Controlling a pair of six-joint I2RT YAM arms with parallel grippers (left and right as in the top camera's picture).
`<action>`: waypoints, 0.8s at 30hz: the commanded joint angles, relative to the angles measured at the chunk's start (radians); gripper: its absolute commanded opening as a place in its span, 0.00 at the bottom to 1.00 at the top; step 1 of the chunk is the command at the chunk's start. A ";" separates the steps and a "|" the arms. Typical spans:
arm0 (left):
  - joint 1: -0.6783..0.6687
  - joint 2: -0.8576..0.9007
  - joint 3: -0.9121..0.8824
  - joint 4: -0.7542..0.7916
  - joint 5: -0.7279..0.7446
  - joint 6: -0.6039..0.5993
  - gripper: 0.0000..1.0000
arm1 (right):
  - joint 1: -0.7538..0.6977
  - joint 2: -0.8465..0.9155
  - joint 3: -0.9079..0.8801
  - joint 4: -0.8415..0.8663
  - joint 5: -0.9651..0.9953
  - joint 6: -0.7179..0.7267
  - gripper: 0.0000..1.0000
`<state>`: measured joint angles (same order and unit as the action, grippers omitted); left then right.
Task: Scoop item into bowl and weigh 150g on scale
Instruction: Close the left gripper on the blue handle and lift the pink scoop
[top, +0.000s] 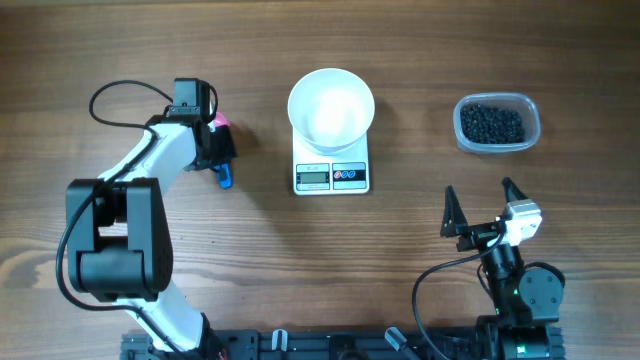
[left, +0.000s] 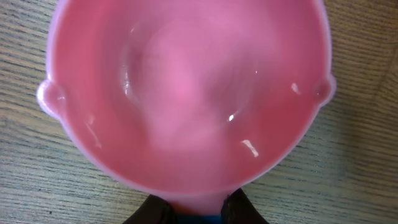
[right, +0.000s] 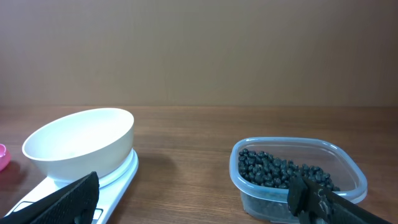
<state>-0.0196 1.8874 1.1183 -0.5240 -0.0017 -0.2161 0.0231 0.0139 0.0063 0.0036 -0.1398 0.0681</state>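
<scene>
Pinching the light, stiff pink scoop (left: 186, 93) by its handle, the left hand (left: 196, 213) sits well apart from the seemingly loose, spill-prone beads (top: 492, 122) in the clear tub (top: 532, 108), the right hand (top: 478, 188) spread idle, the empty bowl (top: 296, 100) atop the scale (top: 331, 178).

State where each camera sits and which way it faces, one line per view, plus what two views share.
Overhead: above the table, facing straight down; shows left tool and right tool.
Left wrist: above the pink scoop, looking down into it; fingertips at bottom edge.
Right wrist: low, facing level across the table; its open fingers frame the view.
Shared: overhead and right wrist both show bowl, scale, tub and beads.
</scene>
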 joint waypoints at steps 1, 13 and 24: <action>-0.005 0.018 -0.008 -0.011 -0.011 -0.012 0.18 | 0.004 -0.003 -0.001 0.004 0.009 0.011 1.00; -0.005 0.016 -0.008 -0.006 -0.011 -0.012 0.21 | 0.004 -0.003 -0.001 0.004 0.009 0.011 1.00; -0.005 0.017 -0.008 0.019 -0.011 -0.001 0.41 | 0.004 -0.003 -0.001 0.004 0.009 0.011 1.00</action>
<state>-0.0196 1.8874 1.1179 -0.5072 -0.0017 -0.2226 0.0231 0.0139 0.0063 0.0036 -0.1398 0.0681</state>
